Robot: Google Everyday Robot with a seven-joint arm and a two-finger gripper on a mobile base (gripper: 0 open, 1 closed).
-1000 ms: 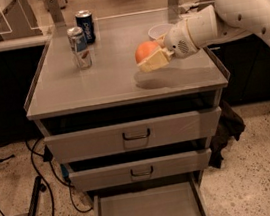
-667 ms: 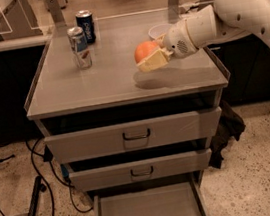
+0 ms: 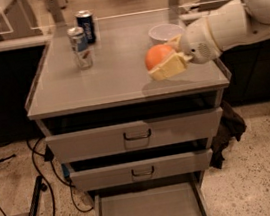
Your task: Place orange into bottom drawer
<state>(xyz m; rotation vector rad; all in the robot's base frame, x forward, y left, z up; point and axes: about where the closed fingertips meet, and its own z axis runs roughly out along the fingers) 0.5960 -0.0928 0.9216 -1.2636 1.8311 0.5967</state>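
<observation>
The orange (image 3: 158, 55) is held between the pale yellow fingers (image 3: 169, 66) of my gripper (image 3: 164, 57), raised a little above the right front part of the cabinet top (image 3: 114, 67). The white arm (image 3: 228, 22) reaches in from the right. The gripper is shut on the orange. The bottom drawer (image 3: 150, 213) is pulled open at the foot of the cabinet, showing a flat grey floor with nothing on it.
A silver can (image 3: 80, 47) and a blue can (image 3: 86, 26) stand at the back left of the top. A white bowl (image 3: 166, 33) sits behind the orange. Two upper drawers (image 3: 136, 135) with dark handles are slightly ajar. Cables (image 3: 42, 194) lie on the floor at left.
The gripper with the orange has moved slightly toward the front edge of the cabinet top; the cans, bowl and drawers have not moved.
</observation>
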